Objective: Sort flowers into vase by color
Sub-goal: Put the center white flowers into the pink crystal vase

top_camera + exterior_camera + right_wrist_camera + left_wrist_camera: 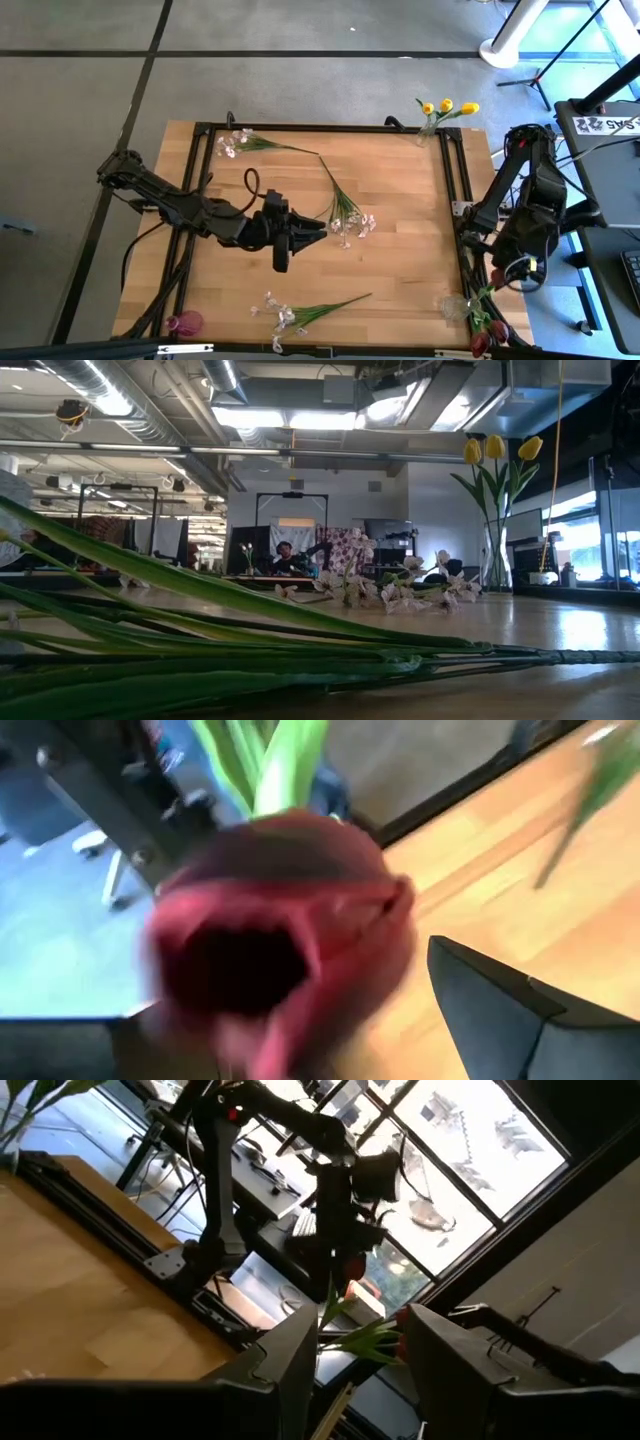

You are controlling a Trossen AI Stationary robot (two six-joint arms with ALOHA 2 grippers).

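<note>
partly readable black lettering on a white sign at the top right of the high view

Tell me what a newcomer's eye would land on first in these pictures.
Probably the dark red tulip head, which fills the right wrist view right by the right gripper at the table's near right corner. Next, the yellow tulips upright in a clear vase at the far right corner. Then the left gripper, open mid-table, pointing at a white-pink blossom spray.
</note>
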